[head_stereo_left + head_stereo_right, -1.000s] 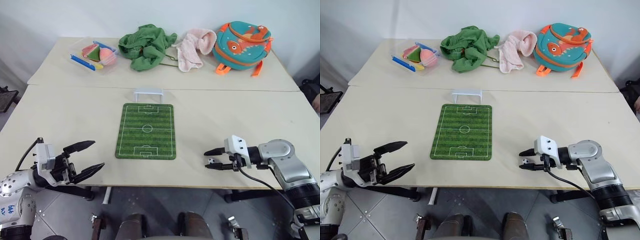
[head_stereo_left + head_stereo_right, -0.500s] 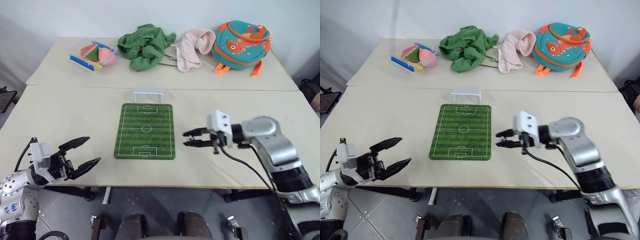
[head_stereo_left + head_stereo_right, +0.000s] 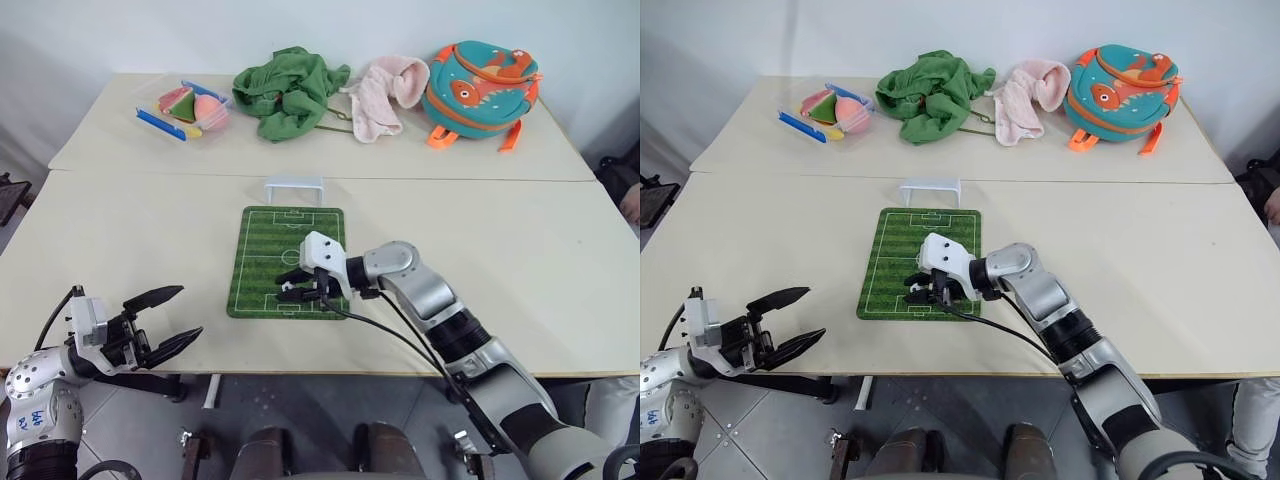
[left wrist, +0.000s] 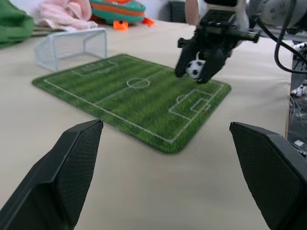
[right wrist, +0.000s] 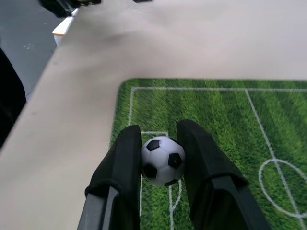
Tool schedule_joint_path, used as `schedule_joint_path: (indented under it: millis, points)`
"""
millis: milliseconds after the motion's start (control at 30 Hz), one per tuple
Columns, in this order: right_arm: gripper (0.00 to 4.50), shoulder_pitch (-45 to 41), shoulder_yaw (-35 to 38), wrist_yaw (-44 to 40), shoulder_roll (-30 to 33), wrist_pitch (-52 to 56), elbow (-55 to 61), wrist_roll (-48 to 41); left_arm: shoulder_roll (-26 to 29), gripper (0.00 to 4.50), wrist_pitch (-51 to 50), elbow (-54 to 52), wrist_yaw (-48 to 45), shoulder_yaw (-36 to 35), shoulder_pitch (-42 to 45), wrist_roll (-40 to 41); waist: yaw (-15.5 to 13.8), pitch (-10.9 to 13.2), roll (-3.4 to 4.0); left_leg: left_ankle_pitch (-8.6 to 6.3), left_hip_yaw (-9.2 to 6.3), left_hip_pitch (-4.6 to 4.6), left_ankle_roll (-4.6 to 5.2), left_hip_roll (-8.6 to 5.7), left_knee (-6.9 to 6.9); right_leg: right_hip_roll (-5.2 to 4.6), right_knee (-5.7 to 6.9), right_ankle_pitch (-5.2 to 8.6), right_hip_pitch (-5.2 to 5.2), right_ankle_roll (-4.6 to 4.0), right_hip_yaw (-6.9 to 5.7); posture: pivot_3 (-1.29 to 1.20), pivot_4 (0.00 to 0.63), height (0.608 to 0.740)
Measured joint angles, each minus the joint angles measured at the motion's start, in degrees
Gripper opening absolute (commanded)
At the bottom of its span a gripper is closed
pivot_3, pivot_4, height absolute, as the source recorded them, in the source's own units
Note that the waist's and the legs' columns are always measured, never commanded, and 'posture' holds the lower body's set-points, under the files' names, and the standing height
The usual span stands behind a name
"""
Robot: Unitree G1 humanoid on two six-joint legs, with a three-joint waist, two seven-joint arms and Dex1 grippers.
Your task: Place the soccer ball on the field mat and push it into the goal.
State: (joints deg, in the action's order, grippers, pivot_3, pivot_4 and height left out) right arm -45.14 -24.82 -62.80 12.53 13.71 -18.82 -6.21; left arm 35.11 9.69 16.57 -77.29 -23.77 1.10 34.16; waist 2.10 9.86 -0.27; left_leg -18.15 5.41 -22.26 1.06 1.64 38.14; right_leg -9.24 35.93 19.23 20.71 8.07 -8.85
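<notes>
Right wrist view, soccer ball [image 5: 161, 161] between jaws

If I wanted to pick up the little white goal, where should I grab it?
Probably by the top crossbar of the goal. It stands upright on the table, just past the far end of the field mat, and the bar is thin and straight, with open space above it. Come down from above and pinch the middle of the bar, so the netting at the back stays out of the way.
</notes>
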Motion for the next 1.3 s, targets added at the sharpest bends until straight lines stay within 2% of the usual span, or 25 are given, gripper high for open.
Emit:
schedule_joint_path:
  millis: [367,633,833,1067,1300]
  points:
    - [0.85,-0.8,-1.2,-2.4,-1.7,-6.2,-7.1,3.5,-0.3,4.5,0.5,-4.3,2.8,-0.3,-5.0,0.1,0.8,0.0,0.0,0.0,-0.02,0.0,0.0,0.01,-0.01,-0.01,0.01,0.0,-0.01,0.0,0.02,0.0,0.15,0.74]
    - [0.85,-1.9,-1.1,-2.7,-3.4,-8.6,-10.3,4.2,-0.5,4.5,0.5,-5.1,4.1,-0.3,-5.3,0.2,1.2,0.0,0.01,0.0,-0.01,0.05,-0.01,0.03,-0.03,-0.01,0.04,0.0,-0.01,0.0,0.03,0.0,0.15,0.74]
    - [2.79,-3.0,-0.8,-2.7,-3.8,-10.0,-12.5,4.8,-0.5,4.5,0.5,-5.1,4.4,-0.3,-5.1,0.3,1.2,0.0,0.01,0.0,-0.02,0.05,-0.01,0.02,-0.04,-0.01,0.04,0.0,-0.01,0.0,0.04,0.0,0.15,0.74]
    - [2.79,-3.0,-0.8,-4.0,-3.4,-9.8,-11.2,4.7,-0.5,4.5,0.4,-5.1,4.9,-0.3,-4.6,0.3,1.1,0.0,0.01,0.0,-0.02,0.05,-0.01,0.02,-0.04,-0.01,0.03,0.0,-0.01,0.0,0.04,0.0,0.15,0.74]
    - [2.79,-3.0,0.6,-5.0,-2.5,-6.4,-1.3,3.3,-0.6,4.5,0.3,-5.0,5.1,-0.2,-3.5,0.3,1.1,0.0,0.02,0.0,-0.04,0.04,-0.02,0.02,-0.05,-0.01,0.03,0.0,-0.01,0.0,0.04,0.0,0.15,0.74]
